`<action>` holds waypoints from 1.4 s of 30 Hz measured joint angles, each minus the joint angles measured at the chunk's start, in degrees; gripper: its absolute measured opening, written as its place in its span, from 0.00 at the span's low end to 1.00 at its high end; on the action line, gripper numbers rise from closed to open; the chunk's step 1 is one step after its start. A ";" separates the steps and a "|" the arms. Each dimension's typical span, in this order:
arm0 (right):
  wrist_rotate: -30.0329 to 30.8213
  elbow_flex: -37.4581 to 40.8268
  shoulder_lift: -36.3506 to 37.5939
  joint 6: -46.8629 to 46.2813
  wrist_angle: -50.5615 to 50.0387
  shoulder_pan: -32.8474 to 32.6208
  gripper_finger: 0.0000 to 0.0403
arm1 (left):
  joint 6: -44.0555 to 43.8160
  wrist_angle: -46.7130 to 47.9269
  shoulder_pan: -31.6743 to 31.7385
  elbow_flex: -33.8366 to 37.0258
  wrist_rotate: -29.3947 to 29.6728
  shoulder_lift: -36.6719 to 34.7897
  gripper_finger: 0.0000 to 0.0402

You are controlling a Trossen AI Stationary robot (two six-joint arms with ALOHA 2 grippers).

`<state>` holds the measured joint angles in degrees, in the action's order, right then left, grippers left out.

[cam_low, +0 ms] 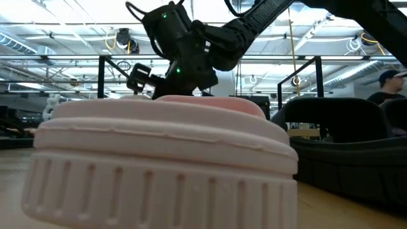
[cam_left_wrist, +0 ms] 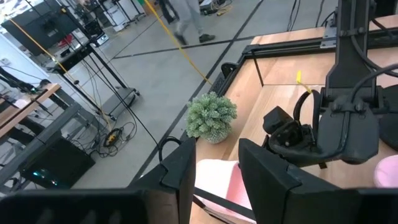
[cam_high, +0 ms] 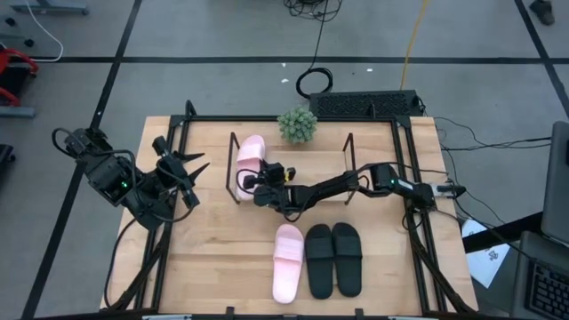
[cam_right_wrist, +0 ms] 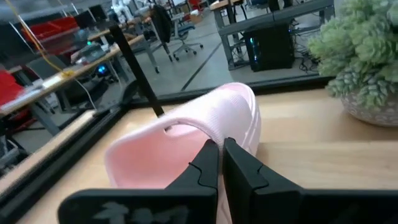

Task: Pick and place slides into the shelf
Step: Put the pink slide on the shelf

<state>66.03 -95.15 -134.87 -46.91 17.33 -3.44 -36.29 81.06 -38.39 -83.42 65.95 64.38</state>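
One slide (cam_high: 250, 156) in the shelf (cam_high: 233, 182); three slides (cam_high: 317, 259) before it.

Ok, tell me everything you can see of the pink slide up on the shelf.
The pink slide on the shelf is light pink, matte and foam-like, with one wide strap and an open toe. It lies sole down on the shelf at its left end, beside the thin black rod frame there, near the small potted plant. The right gripper is at its strap, fingers nearly together; whether they pinch the strap cannot be told. The left gripper waits apart.
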 joint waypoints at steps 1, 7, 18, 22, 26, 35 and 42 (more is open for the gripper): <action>-0.28 0.02 -0.08 -0.43 -0.43 -0.04 0.00 | 0.00 0.02 0.00 0.00 0.00 0.00 0.31; -3.89 0.04 0.02 -0.03 -0.67 -0.04 0.00 | -0.09 -0.02 0.00 0.00 -0.03 0.00 0.31; -6.37 0.04 0.02 0.30 -1.48 -0.02 0.07 | -0.22 0.00 0.00 0.00 -1.62 0.00 0.31; -6.42 0.04 0.02 0.37 -2.03 -0.02 0.07 | -0.22 0.09 0.00 0.00 -1.60 0.00 0.31; -7.62 0.07 0.02 0.43 -2.90 -0.02 0.07 | -0.22 0.11 0.00 0.00 -1.60 0.00 0.31; -10.48 0.07 0.02 1.18 -2.88 0.00 0.07 | -0.22 0.13 0.00 0.00 -1.60 0.00 0.31; -10.64 0.07 0.02 1.75 -3.01 0.00 0.07 | -0.20 0.16 0.00 0.00 -1.60 0.00 0.31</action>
<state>55.40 -95.09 -134.85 -45.16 14.33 -3.44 -36.49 81.22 -38.39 -83.42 64.36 64.38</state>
